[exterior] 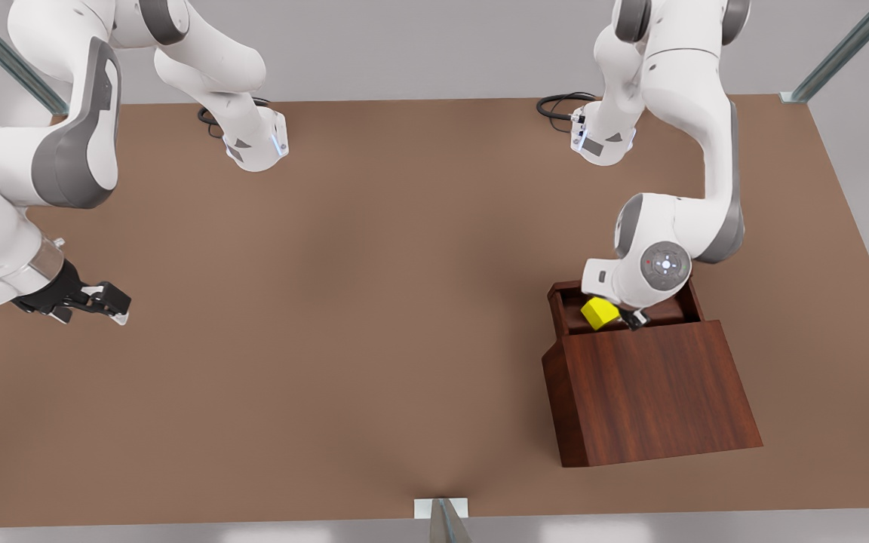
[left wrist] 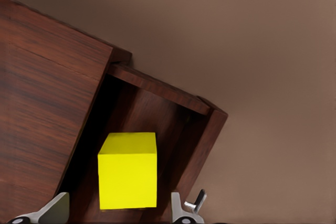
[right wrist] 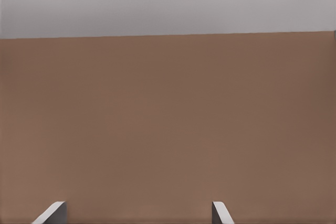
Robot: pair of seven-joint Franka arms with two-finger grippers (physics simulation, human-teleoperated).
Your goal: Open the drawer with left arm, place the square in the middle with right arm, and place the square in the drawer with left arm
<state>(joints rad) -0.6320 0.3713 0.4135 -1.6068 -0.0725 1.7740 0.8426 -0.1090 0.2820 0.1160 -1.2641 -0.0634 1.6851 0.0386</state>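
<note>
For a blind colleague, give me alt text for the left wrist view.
A yellow square sits in the open drawer of a dark wooden box, between the left gripper fingertips, jaws spread wider than it. Brown tabletop lies beyond.

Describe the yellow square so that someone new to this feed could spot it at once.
Find the big slanted-top wooden box on the front view's right of the brown table. Its drawer stands open on the far side, under the left gripper. The square sits inside it between that gripper's open fingers, the only bright yellow thing among the dark wood.
</note>
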